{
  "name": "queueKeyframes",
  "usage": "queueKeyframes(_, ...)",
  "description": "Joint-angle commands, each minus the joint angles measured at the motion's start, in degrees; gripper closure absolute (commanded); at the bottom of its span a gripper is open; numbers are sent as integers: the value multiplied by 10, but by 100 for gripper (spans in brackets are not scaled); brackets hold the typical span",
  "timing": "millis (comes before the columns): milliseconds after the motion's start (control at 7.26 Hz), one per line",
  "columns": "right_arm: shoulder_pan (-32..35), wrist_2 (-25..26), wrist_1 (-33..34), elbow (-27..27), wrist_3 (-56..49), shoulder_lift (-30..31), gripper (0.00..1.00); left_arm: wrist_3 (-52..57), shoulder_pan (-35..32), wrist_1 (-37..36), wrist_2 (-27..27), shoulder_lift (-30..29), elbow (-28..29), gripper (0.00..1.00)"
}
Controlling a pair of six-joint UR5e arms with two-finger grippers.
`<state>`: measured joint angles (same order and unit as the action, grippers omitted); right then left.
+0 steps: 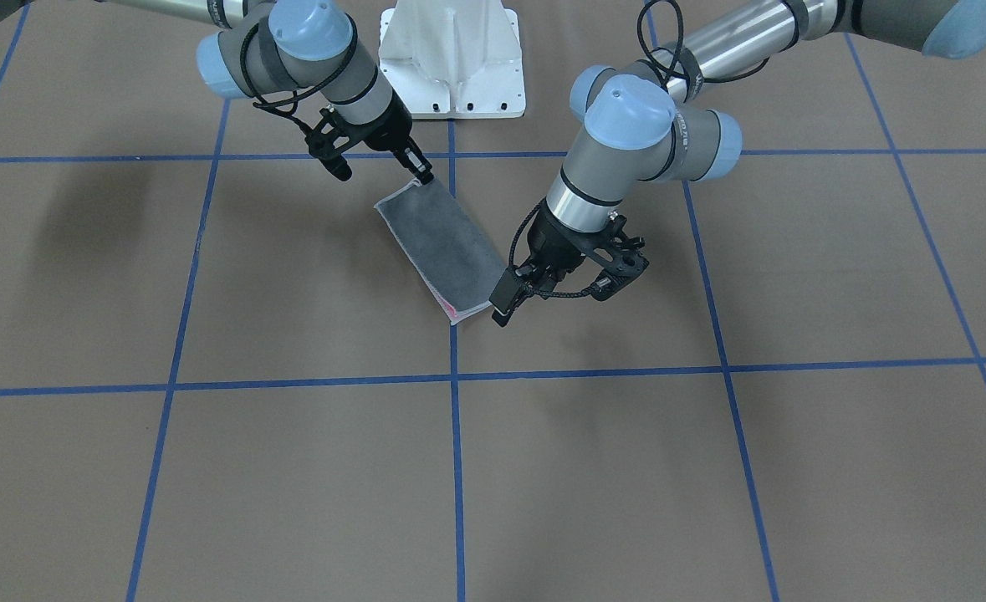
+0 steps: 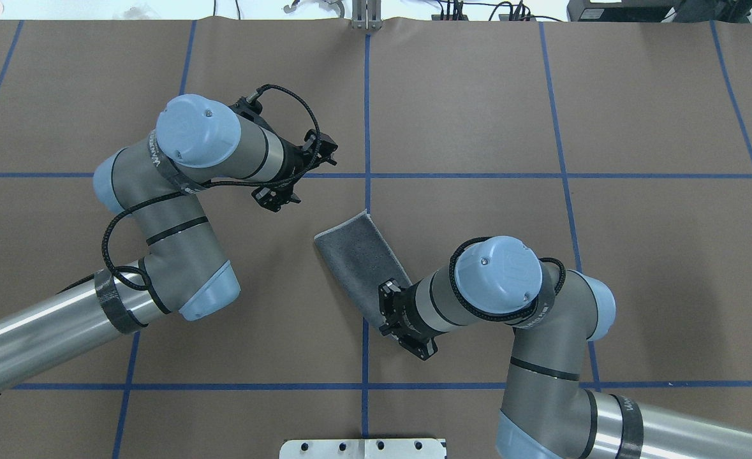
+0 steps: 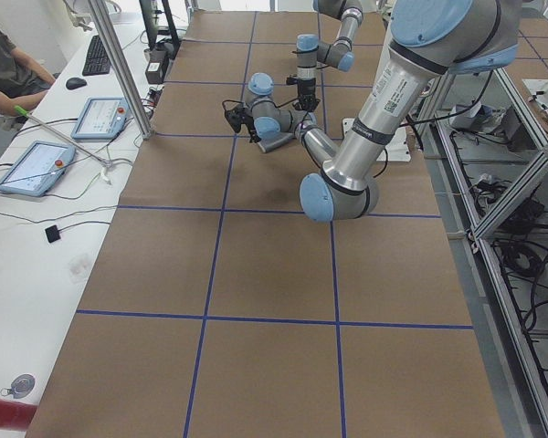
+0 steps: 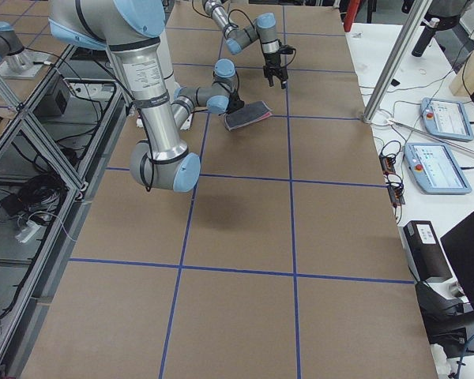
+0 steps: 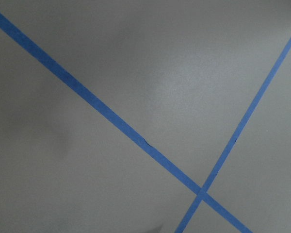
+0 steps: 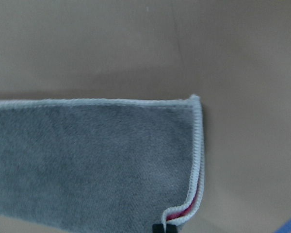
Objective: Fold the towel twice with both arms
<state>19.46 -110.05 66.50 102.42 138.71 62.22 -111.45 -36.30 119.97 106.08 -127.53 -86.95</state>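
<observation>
Overhead exterior, outward from the white pedestal base (image 2: 363,448): my right gripper (image 1: 422,174) sits nearest it, pinched on a corner of the towel (image 2: 360,261). Straight out from the base the towel lies folded, grey up, pink peeking at the hem. Farthest out, my left gripper (image 2: 279,196) hangs clear of it, fingers apart.

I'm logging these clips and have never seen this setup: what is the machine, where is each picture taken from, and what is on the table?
A two-armed robot works at a brown table marked with blue tape. Four fixed cameras look from the front, overhead and both ends; two more ride on the wrists. A towel, folded once with its grey face out, lies in the middle. The right gripper pinches one corner of it. The left gripper hovers beside the other end, seemingly open and holding nothing; its camera shows only table.
</observation>
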Motion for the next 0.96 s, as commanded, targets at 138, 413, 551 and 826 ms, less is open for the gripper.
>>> queueKeyframes(138,-16,3,0,-4,8,-23,41,0,0,0,0,2,-1,0)
queueKeyframes(413,-10,2,0,-2,2,-21,0,-1,4,2,-3,20,-13,0)
queueKeyframes(551,13,-8,0,0,-2,-18,0,3,6,3,-4,26,-22,0)
queueKeyframes(826,69,-51,1,-1,-7,-15,0,7,45,7,-29,34,-23,0)
